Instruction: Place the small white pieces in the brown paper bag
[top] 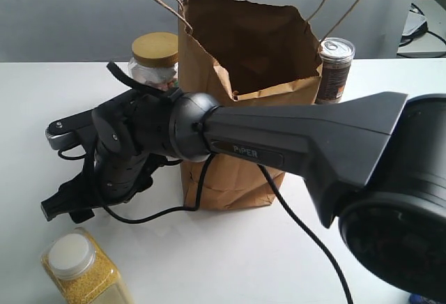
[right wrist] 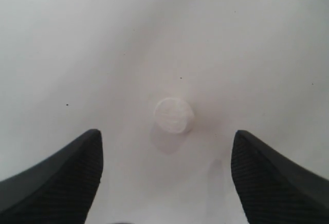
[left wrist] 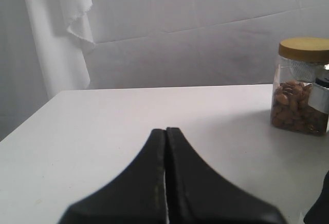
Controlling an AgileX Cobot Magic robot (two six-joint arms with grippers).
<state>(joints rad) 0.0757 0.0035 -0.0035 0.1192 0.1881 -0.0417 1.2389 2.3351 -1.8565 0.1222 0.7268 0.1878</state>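
— your right claw (right wrist: 165, 135) is spread wide, pointing down at the table (right wrist: 61, 39). one small white piece (right wrist: 174, 115) lies on the table between its fingers, and nothing is touching it.
— and my left?
— your left claw (left wrist: 165, 130) is pressed closed on nothing, well above the table, with the nut jar (left wrist: 300, 95) further along.
— how far along am i?
— hard to say. the brown paper bag (top: 237, 178) stands upright with its mouth open, but i can't see whether any pieces are inside it. only this one piece shows; the others are out of sight.
— so what's left?
— at least this one, i'd judge. you'd close on it, lift it and carry it over the bag's ragged rim. neither claw holds anything yet.
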